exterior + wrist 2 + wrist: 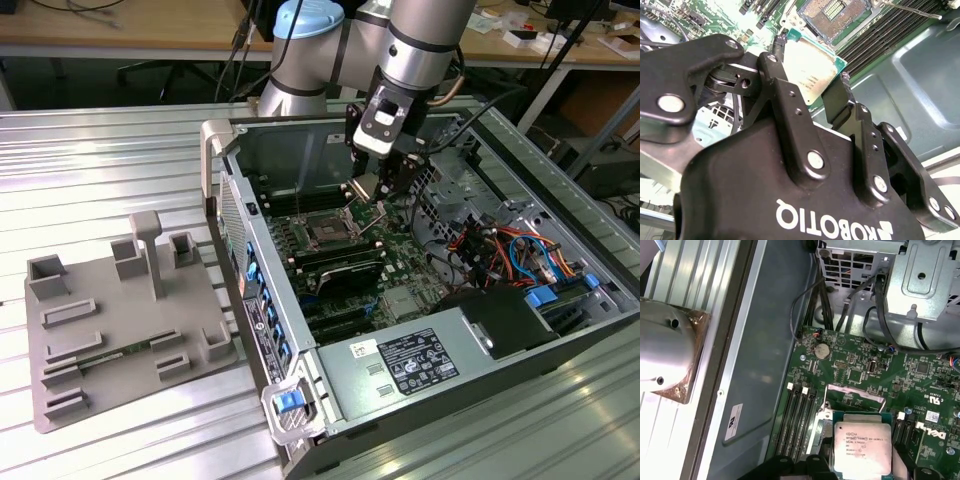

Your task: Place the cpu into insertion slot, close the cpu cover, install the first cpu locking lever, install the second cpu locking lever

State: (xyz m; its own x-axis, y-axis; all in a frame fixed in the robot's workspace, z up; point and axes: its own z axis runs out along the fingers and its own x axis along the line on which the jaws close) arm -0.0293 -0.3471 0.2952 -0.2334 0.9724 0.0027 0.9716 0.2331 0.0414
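Black pincer (pixel 380 195) clamps small silvery-grey square cpu (pixel 809 67); square black silver-rimmed insertion slot (pixel 328 232) lies at 8 o'clock, exterior view.

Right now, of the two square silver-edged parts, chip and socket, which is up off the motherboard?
The cpu: it sits clamped in the gripper above the board, grey metal top showing. The insertion slot lies flat on the board, empty.

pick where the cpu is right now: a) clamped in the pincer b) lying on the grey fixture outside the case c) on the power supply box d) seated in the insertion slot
a: the cpu is clamped in the pincer, and the insertion slot beyond it lies bare.
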